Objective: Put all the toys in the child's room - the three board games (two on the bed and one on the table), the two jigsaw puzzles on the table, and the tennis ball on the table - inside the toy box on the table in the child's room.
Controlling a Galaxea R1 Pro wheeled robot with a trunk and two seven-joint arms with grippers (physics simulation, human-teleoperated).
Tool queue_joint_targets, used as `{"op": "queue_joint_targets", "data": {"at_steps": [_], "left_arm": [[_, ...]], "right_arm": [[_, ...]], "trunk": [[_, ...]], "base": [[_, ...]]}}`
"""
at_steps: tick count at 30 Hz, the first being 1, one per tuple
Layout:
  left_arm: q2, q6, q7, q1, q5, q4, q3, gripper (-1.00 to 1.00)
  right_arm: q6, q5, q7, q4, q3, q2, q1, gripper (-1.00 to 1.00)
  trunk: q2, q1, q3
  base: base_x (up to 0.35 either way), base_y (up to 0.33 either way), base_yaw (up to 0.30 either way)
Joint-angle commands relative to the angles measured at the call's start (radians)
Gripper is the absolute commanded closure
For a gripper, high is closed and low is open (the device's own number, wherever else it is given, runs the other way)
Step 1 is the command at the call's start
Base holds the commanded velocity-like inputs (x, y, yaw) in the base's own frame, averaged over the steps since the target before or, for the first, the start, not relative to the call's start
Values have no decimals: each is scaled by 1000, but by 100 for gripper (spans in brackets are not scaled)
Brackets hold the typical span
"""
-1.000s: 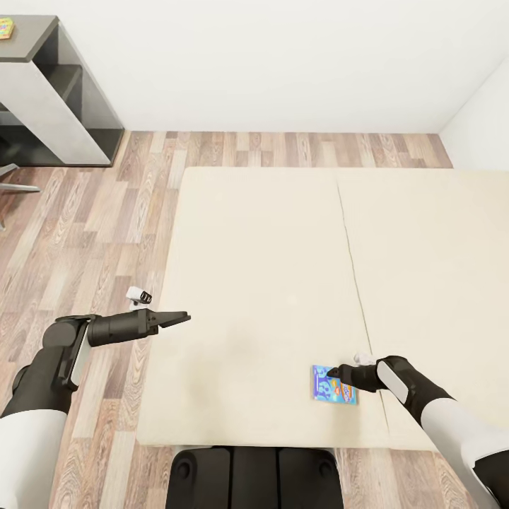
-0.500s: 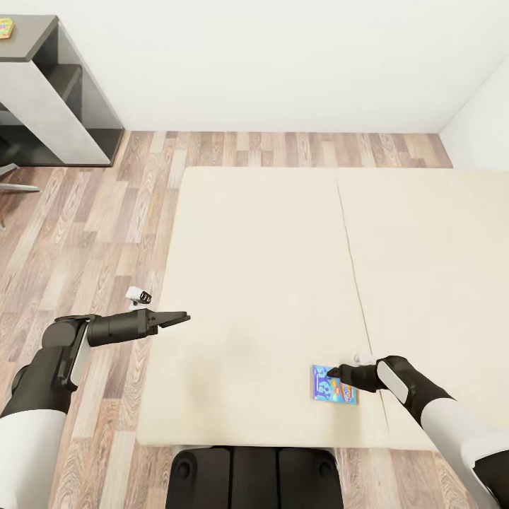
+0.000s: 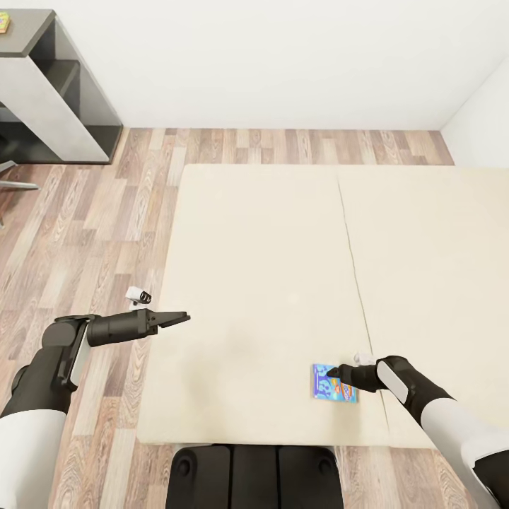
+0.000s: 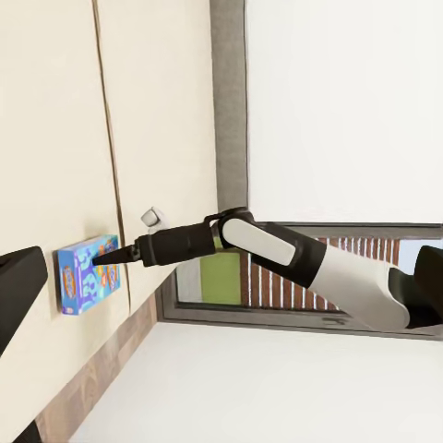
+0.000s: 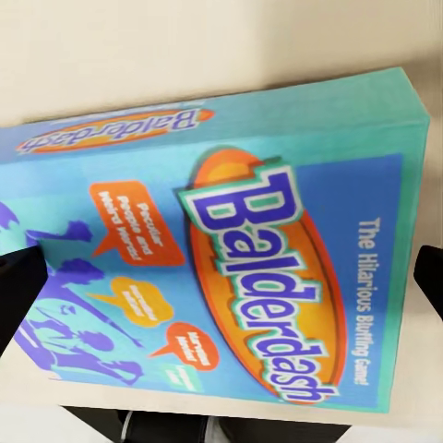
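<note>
A light blue board game (image 3: 334, 383) lettered "Balderdash" (image 5: 231, 268) lies flat on the beige bed (image 3: 268, 268), near its front edge. My right gripper (image 3: 332, 371) is at the box's far right corner. It is open, with one dark fingertip (image 5: 18, 295) at each side of the right wrist view and the box's face between them. I cannot tell whether it touches the box. The left wrist view shows the same box (image 4: 85, 275) with the right gripper (image 4: 103, 259) at it. My left gripper (image 3: 182, 317) hovers open over the bed's left edge, holding nothing.
A low dark grey-topped side unit (image 3: 49, 92) stands at the back left by the white wall, with a multicoloured puzzle square (image 3: 4, 22) on its top. Wood-plank floor (image 3: 85, 233) runs left of and behind the bed. A seam (image 3: 352, 268) splits the mattress.
The whole picture has shifted slightly, so the camera moved a little. Both grippers and the board game stay where they were.
</note>
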Motion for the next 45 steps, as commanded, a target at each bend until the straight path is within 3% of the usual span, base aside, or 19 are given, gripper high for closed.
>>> {"op": "queue_joint_targets", "data": {"at_steps": [1,27,37,45], "left_arm": [[0,11,-4,0,-1,0,0,-100],[-1,11,-4,0,0,0,0,-100],[0,11,-4,0,-2,0,0,-100],[0,11,-4,0,-2,0,0,-100]], "right_arm": [[3,3,4,-1,4,-1,0,-100],[5,1,11,-2,0,0,0,-100],[5,2,86,-2,-2,2,0,-100],[5,2,99,-2,-2,7,0,-100]], "trunk": [[-2,1,-1],[-2,1,-2],[-2,1,-2],[-2,1,-2]], "base": [[0,0,0],[0,0,0],[0,0,0],[0,0,0]]}}
